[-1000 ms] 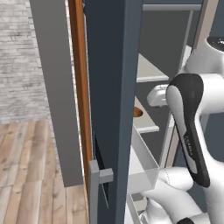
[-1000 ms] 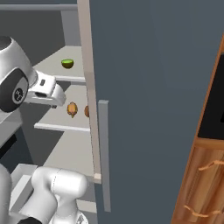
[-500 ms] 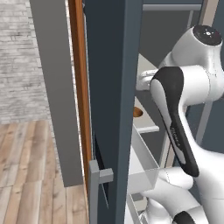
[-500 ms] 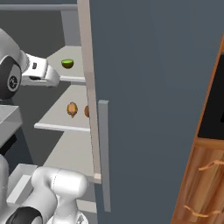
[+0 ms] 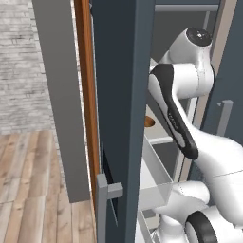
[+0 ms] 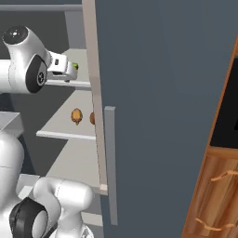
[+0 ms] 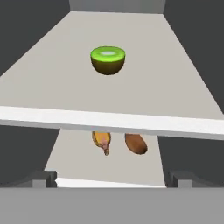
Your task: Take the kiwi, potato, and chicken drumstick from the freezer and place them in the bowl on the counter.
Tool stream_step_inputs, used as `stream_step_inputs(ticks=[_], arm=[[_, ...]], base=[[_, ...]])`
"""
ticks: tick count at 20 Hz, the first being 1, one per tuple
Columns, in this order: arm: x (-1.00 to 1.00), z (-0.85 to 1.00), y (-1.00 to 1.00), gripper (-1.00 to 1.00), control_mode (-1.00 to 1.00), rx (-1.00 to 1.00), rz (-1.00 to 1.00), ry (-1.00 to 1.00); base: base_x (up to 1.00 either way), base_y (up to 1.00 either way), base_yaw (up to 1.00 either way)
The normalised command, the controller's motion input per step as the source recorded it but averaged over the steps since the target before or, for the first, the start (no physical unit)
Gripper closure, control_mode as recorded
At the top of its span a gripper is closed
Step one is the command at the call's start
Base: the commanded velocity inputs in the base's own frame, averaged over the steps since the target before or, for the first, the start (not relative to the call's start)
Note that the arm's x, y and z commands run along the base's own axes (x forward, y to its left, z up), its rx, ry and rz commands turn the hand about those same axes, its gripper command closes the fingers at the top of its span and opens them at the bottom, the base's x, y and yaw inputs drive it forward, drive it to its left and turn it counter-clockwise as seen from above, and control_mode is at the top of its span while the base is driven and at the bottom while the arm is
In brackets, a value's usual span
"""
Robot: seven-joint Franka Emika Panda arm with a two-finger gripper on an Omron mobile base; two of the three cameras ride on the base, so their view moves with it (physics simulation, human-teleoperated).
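Freezer (image 7: 109, 94) shelf, kiwi (image 7: 107, 60), no labels

— What's off to the left?
— A pale brick wall (image 5: 21, 61) above a wood-plank floor (image 5: 33, 190).
— And right?
— A brown wooden cabinet (image 6: 218, 186) with curved handles, possibly drawers; a dark panel (image 6: 228, 116) sits above.

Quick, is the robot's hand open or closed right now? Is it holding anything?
End effector: open and holding nothing. It faces the kiwi on the upper freezer shelf and is not touching it.
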Motion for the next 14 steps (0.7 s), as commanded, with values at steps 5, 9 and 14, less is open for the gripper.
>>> stream_step_inputs(ticks=[5,9,14], arm=[[0.75,-0.03,0.13,-1.00,-1.00,0.00,0.00,0.00],[0.57,-0.03,0.12,-1.00,-1.00,0.00,0.00,0.00],[0.46,0.00,0.02,-1.00,-1.00,0.00,0.00,0.00]], base=[[0.00,0.00,0.00],[0.00,0.00,0.00],[0.00,0.00,0.00]])
